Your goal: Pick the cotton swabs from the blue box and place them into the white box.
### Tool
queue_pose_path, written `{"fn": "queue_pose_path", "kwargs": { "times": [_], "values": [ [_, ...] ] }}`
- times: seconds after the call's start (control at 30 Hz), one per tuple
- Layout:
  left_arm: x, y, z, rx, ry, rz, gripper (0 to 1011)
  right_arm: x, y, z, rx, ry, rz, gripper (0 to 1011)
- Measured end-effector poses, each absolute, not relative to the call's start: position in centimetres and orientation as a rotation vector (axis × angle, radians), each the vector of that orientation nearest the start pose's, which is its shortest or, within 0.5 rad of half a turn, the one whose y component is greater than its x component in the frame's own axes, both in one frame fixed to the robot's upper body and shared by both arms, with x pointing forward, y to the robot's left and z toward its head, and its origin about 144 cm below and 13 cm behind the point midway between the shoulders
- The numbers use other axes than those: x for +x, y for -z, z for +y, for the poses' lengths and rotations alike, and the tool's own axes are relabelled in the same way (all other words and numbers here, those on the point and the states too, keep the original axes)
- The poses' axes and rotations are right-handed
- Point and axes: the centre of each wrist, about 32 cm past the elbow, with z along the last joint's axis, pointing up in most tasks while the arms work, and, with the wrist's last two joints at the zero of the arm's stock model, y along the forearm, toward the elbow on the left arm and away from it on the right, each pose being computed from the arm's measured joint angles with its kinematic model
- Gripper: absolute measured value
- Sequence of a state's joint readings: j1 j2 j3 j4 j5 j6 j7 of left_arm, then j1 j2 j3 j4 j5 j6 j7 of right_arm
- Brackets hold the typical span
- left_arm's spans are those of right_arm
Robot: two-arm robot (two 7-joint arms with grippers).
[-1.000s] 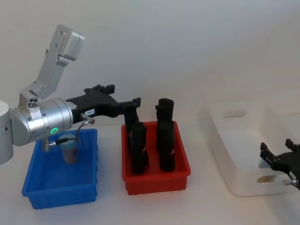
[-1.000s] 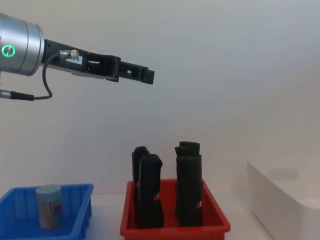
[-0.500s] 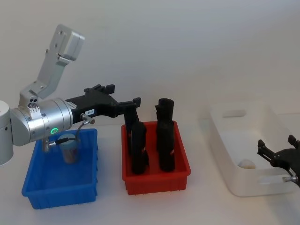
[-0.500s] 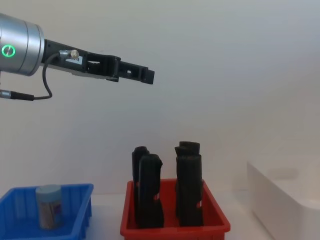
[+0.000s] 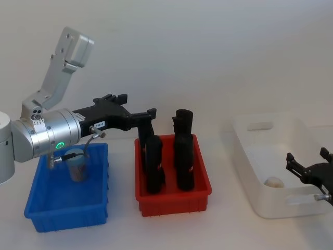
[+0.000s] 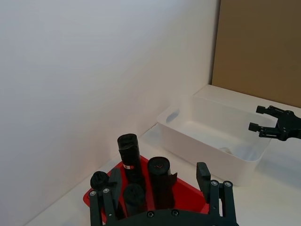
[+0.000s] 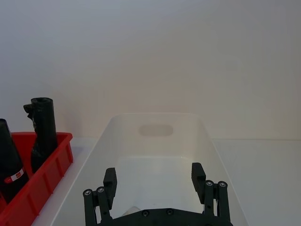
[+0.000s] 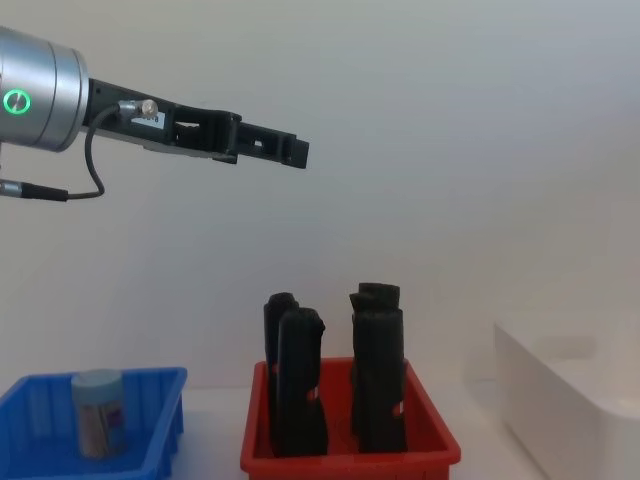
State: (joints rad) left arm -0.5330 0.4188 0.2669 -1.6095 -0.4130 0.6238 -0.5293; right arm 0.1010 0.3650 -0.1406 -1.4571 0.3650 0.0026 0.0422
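On the tabletop (image 5: 229, 229) we see one jar of cotton swabs (image 5: 78, 165) upright in the blue box (image 5: 67, 216), a second jar (image 5: 274, 182) inside the white box (image 5: 270, 205), our right end effector (image 5: 307, 156) released above its near end, and our left end effector (image 8: 290, 150) raised, also released.

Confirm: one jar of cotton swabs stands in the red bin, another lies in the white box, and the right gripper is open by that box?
No: the head view shows the standing jar in the blue box, not the red bin. The other jar lies in the white box, with the right gripper open by it.
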Motion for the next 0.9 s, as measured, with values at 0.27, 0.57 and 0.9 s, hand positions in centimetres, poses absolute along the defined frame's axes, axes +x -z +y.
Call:
{"fn": "queue_pose_path", "kwargs": {
  "times": [0.27, 0.57, 0.9],
  "values": [
    [55.6, -134.0, 26.5, 0.21, -0.82, 0.072, 1004, 48.5, -114.6, -30.4, -0.051, 1.437, 0.033, 1001],
    [55.4, -133.1, 26.1, 0.21, -0.844, 0.049, 1004, 48.1, -115.1, -29.6, -0.042, 1.413, 0.017, 1001],
    [54.5, -130.2, 24.8, 0.203, -0.915, -0.024, 1004, 46.6, -116.7, -26.9, -0.016, 1.329, -0.025, 1002]
  ]
}}
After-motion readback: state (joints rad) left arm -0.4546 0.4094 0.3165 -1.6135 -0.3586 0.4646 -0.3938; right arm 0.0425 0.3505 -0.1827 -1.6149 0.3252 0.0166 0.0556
